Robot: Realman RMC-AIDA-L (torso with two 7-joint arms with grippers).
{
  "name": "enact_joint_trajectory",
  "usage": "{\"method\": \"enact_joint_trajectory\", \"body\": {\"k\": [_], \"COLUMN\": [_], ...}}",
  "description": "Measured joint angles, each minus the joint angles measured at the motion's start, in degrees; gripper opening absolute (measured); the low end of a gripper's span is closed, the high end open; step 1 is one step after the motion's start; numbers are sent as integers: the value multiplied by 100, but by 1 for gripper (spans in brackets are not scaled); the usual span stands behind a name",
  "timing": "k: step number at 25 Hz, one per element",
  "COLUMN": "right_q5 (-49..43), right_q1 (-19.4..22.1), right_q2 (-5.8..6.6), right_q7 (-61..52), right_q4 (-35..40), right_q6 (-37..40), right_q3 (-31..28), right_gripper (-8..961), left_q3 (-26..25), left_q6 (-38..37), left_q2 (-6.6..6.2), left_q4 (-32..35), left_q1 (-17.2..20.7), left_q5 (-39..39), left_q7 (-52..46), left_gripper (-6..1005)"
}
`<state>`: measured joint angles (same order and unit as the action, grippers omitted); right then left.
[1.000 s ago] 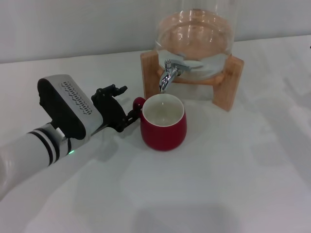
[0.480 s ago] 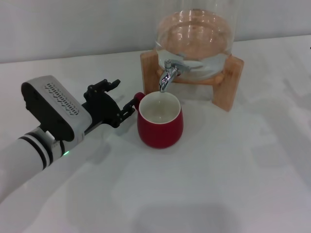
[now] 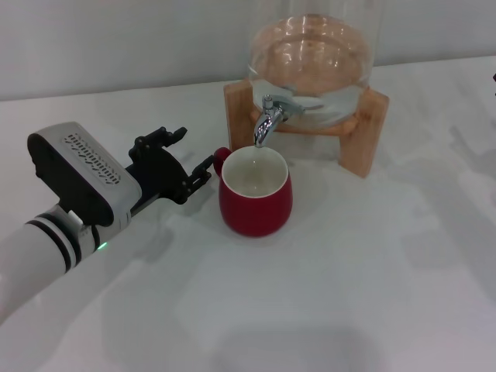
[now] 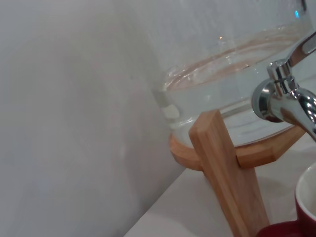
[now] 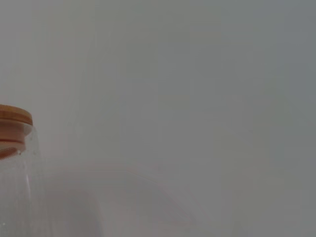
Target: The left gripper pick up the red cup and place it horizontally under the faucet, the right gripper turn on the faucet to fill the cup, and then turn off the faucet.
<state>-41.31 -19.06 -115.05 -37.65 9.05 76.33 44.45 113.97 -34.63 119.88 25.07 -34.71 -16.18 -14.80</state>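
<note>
Nearest the camera, the left pincer [image 3: 180,160], black clawed fingers on a light grey perforated housing, is seen low over the white desk [image 3: 325,294]. Its claws are spread apart and nothing is held; one fingertip lies at or just beside the small loop handle of the squat dark red ceramic cup [image 3: 256,194], though contact cannot be confirmed. The cup stands upright on the desk directly ahead of the pincer, its cream-white inside empty, its rim beneath the downturned spout of the small chrome faucet [image 3: 268,120]. Beyond the cup, the clear glass dispenser [image 3: 314,58] is carried on a wooden stand [image 3: 364,128].

The cup is judged stiff, fairly heavy for its size, glazed and therefore slippery, and breakable if knocked against the stand. Hold is best taken at the handle or across the wall beside it. The faucet lever is judged to need a firm, short push. The right pincer is not seen.
</note>
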Motion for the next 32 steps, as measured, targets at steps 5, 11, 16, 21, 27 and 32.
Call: {"method": "enact_joint_trajectory", "body": {"k": [5,11,16,21,27,32], "right_q5": [0,0,0,0,0,0], "right_q1": [-1,-2,4,1,-6,6], "right_q2": [0,0,0,0,0,0], "right_q7": [-2,-4,-5,-5,-5,-5], "right_q4": [0,0,4,14,18,18], "right_q6": [8,8,8,7,4,4], "right_q3": [2,2,2,2,2,2], "right_gripper": [873,873,873,873,873,873], "left_q3": [20,-1,-7,-6,-12,-15], "left_q6": [0,0,-108,-138,-141,-144], "left_q2": [5,15,16,13,10,9], "left_q4": [-9,-11,-15,-30,-57,-71], "left_q1": [0,22,74,79,79,87], "left_q5": [2,47,190,234,363,634], "left_q7": [2,4,4,4,4,4], "left_gripper": [610,610,610,610,609,609]}}
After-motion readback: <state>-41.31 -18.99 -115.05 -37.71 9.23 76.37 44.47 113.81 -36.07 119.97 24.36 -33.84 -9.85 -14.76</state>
